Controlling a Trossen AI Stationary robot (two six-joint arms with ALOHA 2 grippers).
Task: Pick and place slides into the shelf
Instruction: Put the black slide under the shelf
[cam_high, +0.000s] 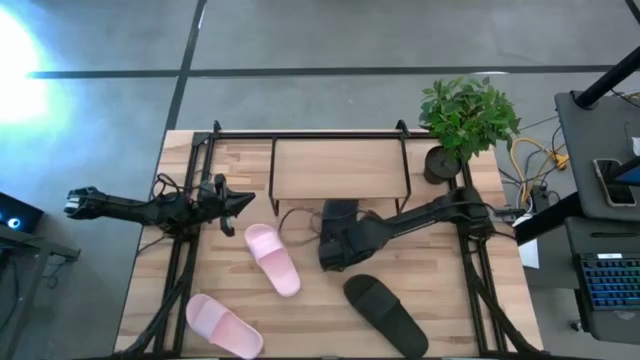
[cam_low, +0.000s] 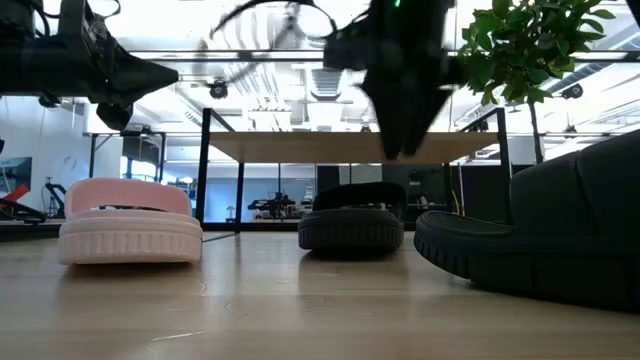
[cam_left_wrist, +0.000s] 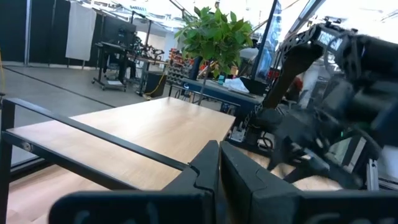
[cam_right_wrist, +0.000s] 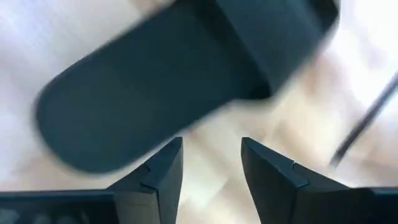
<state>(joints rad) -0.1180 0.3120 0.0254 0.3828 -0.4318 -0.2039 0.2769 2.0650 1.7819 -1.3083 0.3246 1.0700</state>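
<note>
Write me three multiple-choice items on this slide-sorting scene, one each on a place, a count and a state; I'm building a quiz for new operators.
1. Where does the black slide nearest the right gripper lie?
A. On top of the shelf board
B. At the shelf's front edge, partly under it
C. Beside the plant

2. How many pink slides lie on the table in the high view?
A. One
B. Two
C. Three

3. How do the right gripper's fingers stand?
A. Open, holding nothing
B. Shut on a pink slide
C. Shut on a black slide

Answers:
1 B, the high view shows it at the board's front edge by the gripper.
2 B, one pink slide sits mid-table, another near the front left corner.
3 A, the right wrist view shows an empty gap between the fingers.
</note>
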